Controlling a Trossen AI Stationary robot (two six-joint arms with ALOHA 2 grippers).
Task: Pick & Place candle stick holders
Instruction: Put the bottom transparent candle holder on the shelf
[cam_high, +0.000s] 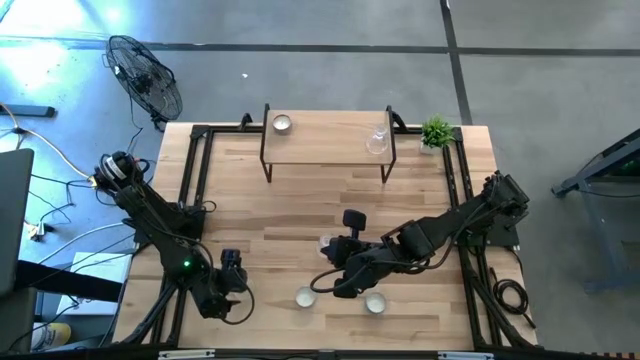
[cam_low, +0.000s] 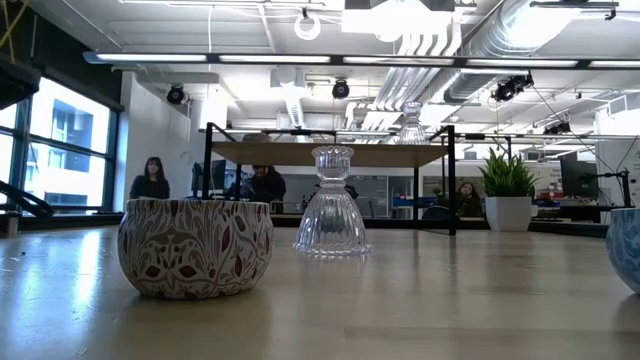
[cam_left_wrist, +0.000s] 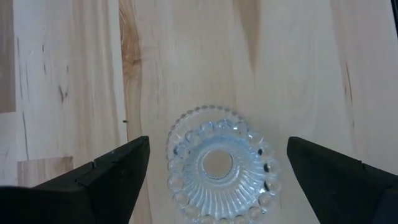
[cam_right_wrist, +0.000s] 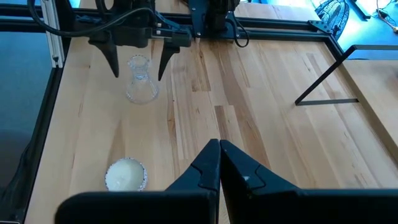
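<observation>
1. The left gripper (cam_left_wrist: 211, 174) hangs over a clear glass holder (cam_left_wrist: 217, 165) near the bench's (cam_high: 300, 200) front left, fingers (cam_left_wrist: 106, 177) spread wide on either side, not touching it.
2. The right gripper (cam_right_wrist: 219, 163) hovers mid-bench with fingers pressed together, empty.
3. 2 tealight cups (cam_high: 305, 297) sit near the front edge.

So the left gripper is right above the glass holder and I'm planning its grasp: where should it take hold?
Likely the narrow neck, from straight above. The glass holder stands upright, flared base down, centred between the left gripper's open fingers, so closing higher up meets the slimmer stem.
</observation>
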